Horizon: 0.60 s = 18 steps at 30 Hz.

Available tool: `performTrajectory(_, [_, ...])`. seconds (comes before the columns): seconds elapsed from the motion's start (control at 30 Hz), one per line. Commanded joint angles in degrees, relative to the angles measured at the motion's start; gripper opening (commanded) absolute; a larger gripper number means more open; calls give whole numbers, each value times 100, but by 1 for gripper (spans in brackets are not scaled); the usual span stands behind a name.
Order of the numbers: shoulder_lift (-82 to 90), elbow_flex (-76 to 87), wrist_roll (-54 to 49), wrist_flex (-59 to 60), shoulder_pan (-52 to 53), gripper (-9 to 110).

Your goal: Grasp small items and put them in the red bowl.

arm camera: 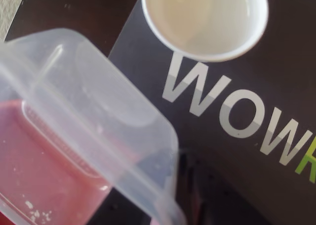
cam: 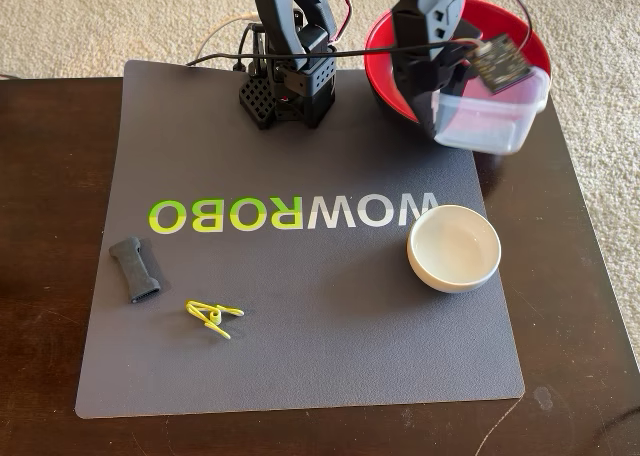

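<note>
In the fixed view my gripper (cam: pixel 441 108) is shut on the left rim of the clear square plastic tub (cam: pixel 495 114). The tub hangs tilted over the front right edge of the red bowl (cam: pixel 520 31) at the back right. The wrist view is filled at the left by the tub (arm camera: pixel 74 111), with the bowl's red showing through its bottom. A small cream round bowl (cam: pixel 453 248) (arm camera: pixel 205 20) stands on the mat in front of it. The dark grey bone-shaped piece (cam: pixel 135 268) and the yellow-green wire clip (cam: pixel 212 316) lie at the mat's front left.
A grey mat (cam: pixel 320 316) with WOWROBO lettering covers a dark wooden table (cam: pixel 50 176). The arm's black base (cam: pixel 288 81) with cables stands at the mat's back edge. Beige carpet (cam: pixel 100 16) lies beyond the table.
</note>
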Motion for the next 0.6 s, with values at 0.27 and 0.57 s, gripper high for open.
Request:
performTrajectory(0.27, [26,765,1002,-44,-1046,25])
performTrajectory(0.57, [-861,-571,-1890,-571,255,41])
